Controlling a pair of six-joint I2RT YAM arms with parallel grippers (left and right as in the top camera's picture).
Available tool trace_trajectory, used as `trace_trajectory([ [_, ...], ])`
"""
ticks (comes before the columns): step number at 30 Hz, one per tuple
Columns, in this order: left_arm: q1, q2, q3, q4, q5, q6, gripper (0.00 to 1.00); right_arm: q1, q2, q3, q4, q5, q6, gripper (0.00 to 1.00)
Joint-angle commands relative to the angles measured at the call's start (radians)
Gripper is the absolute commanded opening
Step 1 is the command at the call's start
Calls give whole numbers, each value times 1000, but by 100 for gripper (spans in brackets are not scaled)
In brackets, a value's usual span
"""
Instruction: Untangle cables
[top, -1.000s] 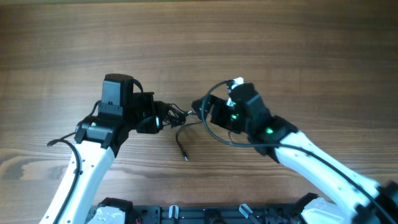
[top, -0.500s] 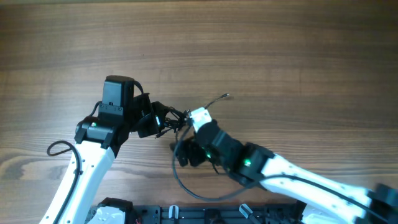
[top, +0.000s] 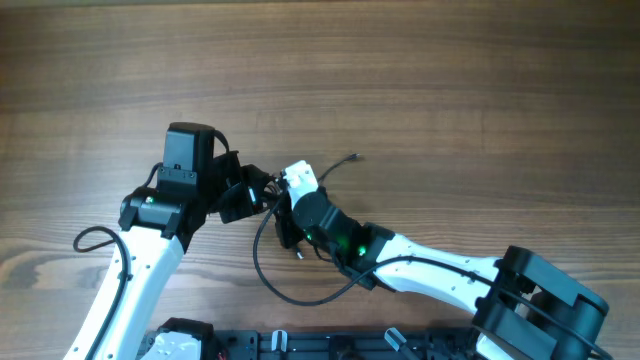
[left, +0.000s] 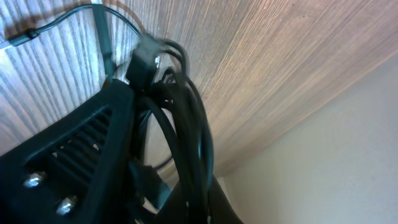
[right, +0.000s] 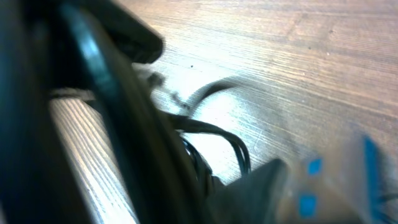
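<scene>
The cables (top: 273, 187) are thin black cords knotted into a small bundle at mid-table. One loose end (top: 350, 158) trails up to the right, and a plug end (top: 298, 252) lies below. My left gripper (top: 257, 191) is shut on the bundle's left side. In the left wrist view the cords (left: 188, 115) loop past its ribbed finger (left: 87, 146). My right gripper (top: 284, 213) presses in from the right, close against the left one, shut on cords of the bundle. The blurred right wrist view shows cords (right: 214, 132) running in beside its finger (right: 264, 186).
The right arm's own thick black wire (top: 268, 277) loops low over the wooden table (top: 450, 90) toward the front. A black rail (top: 300, 345) runs along the near edge. The left arm's wire (top: 90, 238) curls out at the left.
The right arm swung from the right of the bundle down and left against it, and its jaws went from wide open to shut. The left gripper stayed put, still shut.
</scene>
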Motion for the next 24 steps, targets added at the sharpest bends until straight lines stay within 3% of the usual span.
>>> trace_trajectory([
  [1,1,-5,15,-1,5,-157,4,3,17,3,-31,-50,-9,5],
  [6,65,-5,15,18,-74,-157,4,3,-10,3,-226,-300,95,5],
  [9,129,-5,15,26,-84,-157,4,3,-43,3,-360,-333,135,12],
  [11,179,-5,15,25,-84,-153,4,3,-74,3,-461,-327,177,11],
  [19,226,-5,15,-7,-102,-153,4,-7,-192,3,-579,-229,203,18],
  [22,226,-5,15,-29,-103,-153,4,-7,-238,3,-649,-130,265,17],
  [24,226,-5,15,-32,-103,-153,4,-7,-266,3,-749,-24,408,20],
])
